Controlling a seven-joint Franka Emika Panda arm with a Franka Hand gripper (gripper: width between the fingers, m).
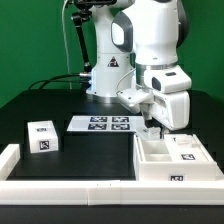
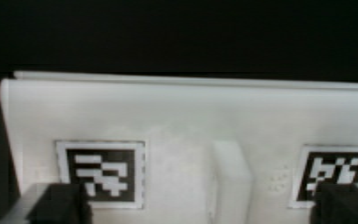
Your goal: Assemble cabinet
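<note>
The cabinet (image 1: 172,160) is a white box with inner dividers and square tags, lying on the black table at the exterior view's right. My gripper (image 1: 152,127) hangs just over its far left edge. In the wrist view the cabinet (image 2: 194,120) fills the lower two thirds of the frame as a white face with two tags and a raised ridge between them. My gripper (image 2: 202,206) is open, with its dark fingers (image 2: 59,206) wide apart on either side of the ridge, each next to a tag. I cannot tell whether they touch the face. Nothing is held.
A small white tagged block (image 1: 42,138) stands at the exterior view's left. The marker board (image 1: 100,124) lies flat behind the middle. A white rail (image 1: 90,186) runs along the table's front and left edges. The robot base (image 1: 108,75) stands at the back.
</note>
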